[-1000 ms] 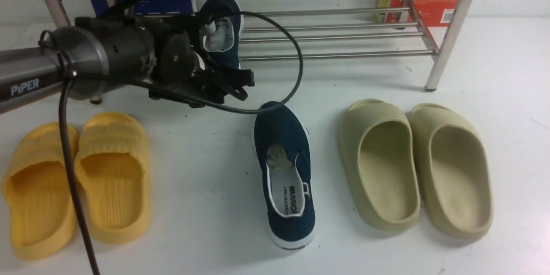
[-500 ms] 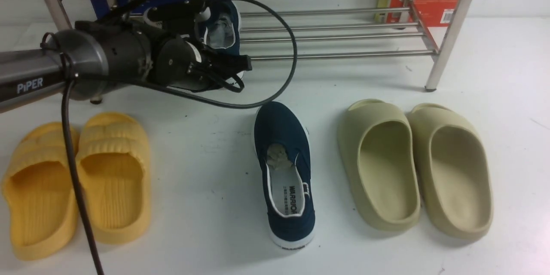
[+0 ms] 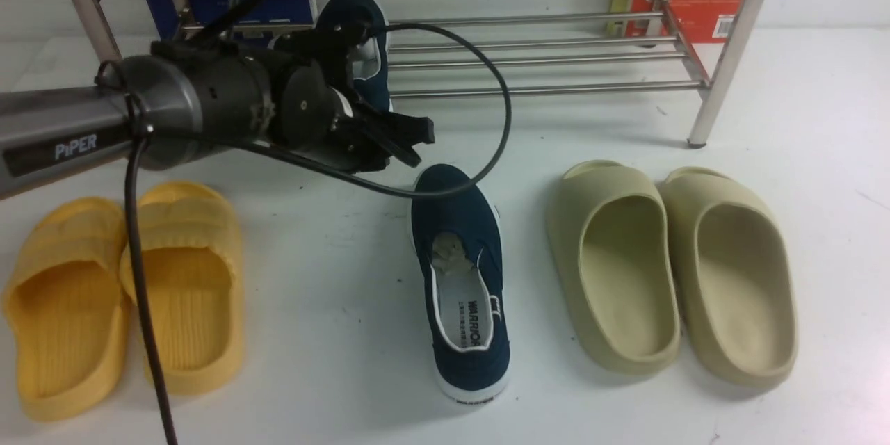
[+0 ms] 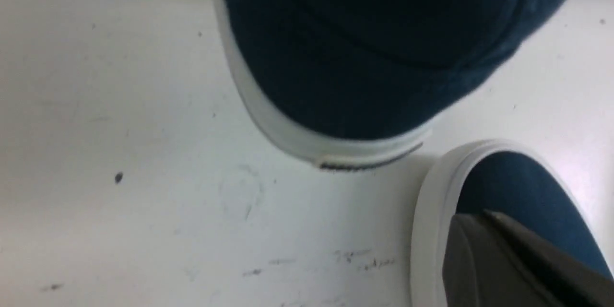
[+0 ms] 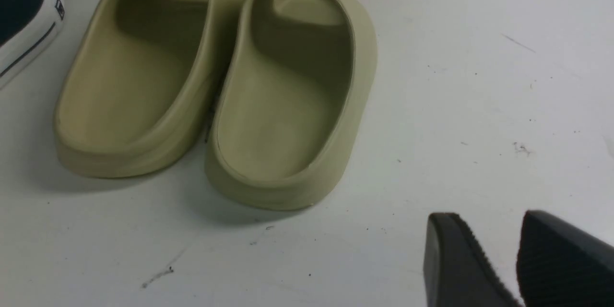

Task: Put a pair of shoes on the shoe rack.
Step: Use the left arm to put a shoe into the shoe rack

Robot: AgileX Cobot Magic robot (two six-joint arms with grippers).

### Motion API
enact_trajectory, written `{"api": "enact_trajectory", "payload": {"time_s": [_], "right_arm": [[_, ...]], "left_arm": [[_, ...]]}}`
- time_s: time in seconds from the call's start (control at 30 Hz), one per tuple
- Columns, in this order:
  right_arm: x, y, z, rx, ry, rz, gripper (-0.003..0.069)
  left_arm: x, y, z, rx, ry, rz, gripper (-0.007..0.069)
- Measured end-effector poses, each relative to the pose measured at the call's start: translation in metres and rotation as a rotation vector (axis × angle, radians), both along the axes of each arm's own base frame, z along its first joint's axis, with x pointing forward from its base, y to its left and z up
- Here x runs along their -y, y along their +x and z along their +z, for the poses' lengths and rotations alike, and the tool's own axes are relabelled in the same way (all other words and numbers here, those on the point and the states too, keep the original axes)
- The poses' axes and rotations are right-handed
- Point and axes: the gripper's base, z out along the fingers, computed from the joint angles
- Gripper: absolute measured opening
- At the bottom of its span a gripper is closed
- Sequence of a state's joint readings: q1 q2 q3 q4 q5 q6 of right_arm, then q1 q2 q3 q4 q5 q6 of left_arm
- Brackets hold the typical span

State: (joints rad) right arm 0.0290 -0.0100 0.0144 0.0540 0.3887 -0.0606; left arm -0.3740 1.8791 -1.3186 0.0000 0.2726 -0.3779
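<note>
one navy shoe (image 3: pixel 356 5) is already on the rack (image 3: pixel 556 90), toe in on the lower bars near the left end and heel poking out past the front bar. whether that heel rests on the table (image 3: pixel 334 334) i cannot tell, as the arm hides it. the second shoe (image 3: pixel 460 278) lies flat on the table in front of the rack, toe toward it, between the yellow slides (image 3: pixel 181 285) and the beige slides (image 3: pixel 619 271), touching neither. the left gripper (image 3: pixel 416 142) hangs just above and to the left of that shoe's toe, jaws apart and holding nothing. the left wrist view shows one finger (image 4: pixel 503 259) over the toe cap, with the first shoe's heel close beyond. the right gripper (image 5: pixel 487 230) sits low near the beige slides, jaws a little apart and empty. the job looks half done, and the step in hand is the reach for the second shoe. next, the left gripper needs to come over the shoe's opening, set its jaws across a side wall or the heel collar, close and lift. the shoe then goes on the bars just right of the first. a loop of cable (image 3: pixel 506 111) droops over the toe and could snag.
</note>
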Motion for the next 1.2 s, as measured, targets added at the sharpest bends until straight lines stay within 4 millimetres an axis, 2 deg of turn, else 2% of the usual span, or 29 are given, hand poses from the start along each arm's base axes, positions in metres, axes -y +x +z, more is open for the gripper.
{"api": "enact_trajectory", "payload": {"time_s": [0.3,0.53,0.7,0.93,1.03,1.2], "right_arm": [[0.0,0.0,0.0,0.0,0.0,0.0,0.0239],[0.0,0.0,0.0,0.0,0.0,0.0,0.0239],[0.0,0.0,0.0,0.0,0.0,0.0,0.0239],[0.0,0.0,0.0,0.0,0.0,0.0,0.0239],[0.0,0.0,0.0,0.0,0.0,0.0,0.0239],[0.0,0.0,0.0,0.0,0.0,0.0,0.0239]], "left_arm": [[-0.007,0.015,-0.012,0.031,0.021,0.008,-0.0013],[-0.014,0.028,0.001,0.116,0.04,0.005,-0.0013],[-0.024,0.036,0.004,0.163,0.041,0.021,-0.0013],[-0.025,0.038,0.006,0.199,0.033,0.021,-0.0013],[-0.026,0.038,0.006,0.185,0.037,0.023,-0.0013],[-0.029,0.03,-0.002,0.048,0.053,0.047,-0.0013]]}}
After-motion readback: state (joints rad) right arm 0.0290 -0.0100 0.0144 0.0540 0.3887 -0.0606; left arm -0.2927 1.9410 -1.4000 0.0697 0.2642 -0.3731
